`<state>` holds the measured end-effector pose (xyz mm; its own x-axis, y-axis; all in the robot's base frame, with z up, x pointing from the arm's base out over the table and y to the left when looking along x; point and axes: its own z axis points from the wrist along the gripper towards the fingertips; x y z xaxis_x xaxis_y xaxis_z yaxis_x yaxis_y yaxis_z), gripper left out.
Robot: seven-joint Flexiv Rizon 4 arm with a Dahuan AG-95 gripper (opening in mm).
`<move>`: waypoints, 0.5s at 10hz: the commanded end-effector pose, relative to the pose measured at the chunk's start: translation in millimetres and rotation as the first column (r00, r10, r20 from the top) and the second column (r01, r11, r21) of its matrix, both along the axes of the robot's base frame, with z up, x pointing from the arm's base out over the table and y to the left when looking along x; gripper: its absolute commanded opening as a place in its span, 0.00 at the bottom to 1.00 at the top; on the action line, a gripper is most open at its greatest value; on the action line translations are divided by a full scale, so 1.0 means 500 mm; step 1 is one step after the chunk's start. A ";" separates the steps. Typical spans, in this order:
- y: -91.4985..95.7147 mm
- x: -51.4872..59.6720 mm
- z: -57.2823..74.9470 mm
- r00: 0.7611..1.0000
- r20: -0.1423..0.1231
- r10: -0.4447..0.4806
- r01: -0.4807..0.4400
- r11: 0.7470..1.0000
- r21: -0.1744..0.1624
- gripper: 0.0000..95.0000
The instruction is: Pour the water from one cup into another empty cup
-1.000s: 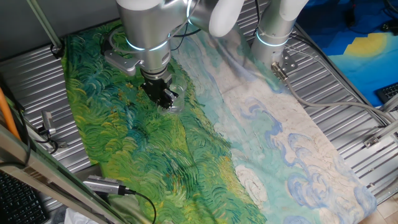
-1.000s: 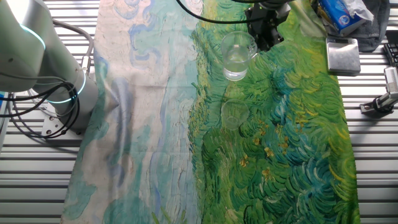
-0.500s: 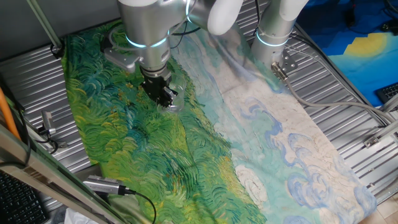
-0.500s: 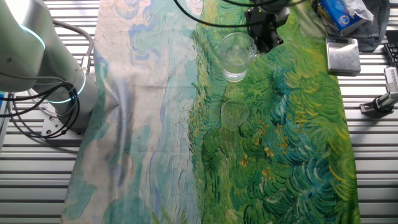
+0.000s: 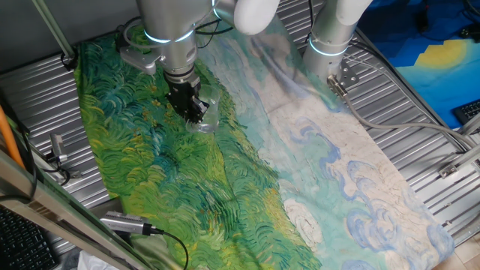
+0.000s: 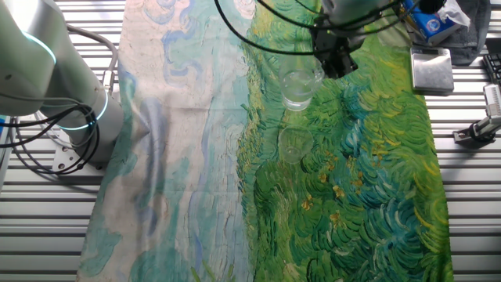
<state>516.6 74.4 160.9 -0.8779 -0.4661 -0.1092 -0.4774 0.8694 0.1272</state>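
A clear glass cup (image 6: 298,86) with a little water glinting in its bottom hangs beside my gripper (image 6: 332,64), above the green painted cloth (image 6: 368,180). The dark fingers are shut on the cup's handle. In one fixed view the same cup (image 5: 207,114) shows to the right of the gripper (image 5: 192,109). A second, empty clear cup (image 6: 295,145) stands upright on the cloth a short way from the held one, nearer the other fixed camera. In one fixed view the arm hides the empty cup.
The cloth (image 5: 150,165) covers the ribbed metal table (image 5: 45,97). A silver box (image 6: 432,69) and a blue packet (image 6: 429,17) lie near the cloth's edge. The arm's base (image 5: 330,45) stands at the back. Cables (image 6: 47,149) run beside the same base.
The gripper has moved with the water cup in it, shifting towards the empty cup in the other fixed view and up-left in one fixed view. The empty cup has not moved.
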 end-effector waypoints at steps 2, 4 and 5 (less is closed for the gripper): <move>0.000 0.002 -0.009 1.000 0.009 -0.001 0.000 1.000 0.025 0.00; -0.001 0.003 -0.017 1.000 0.019 0.010 -0.011 0.999 0.040 0.00; -0.001 0.003 -0.019 1.000 0.023 0.013 -0.014 0.999 0.043 0.00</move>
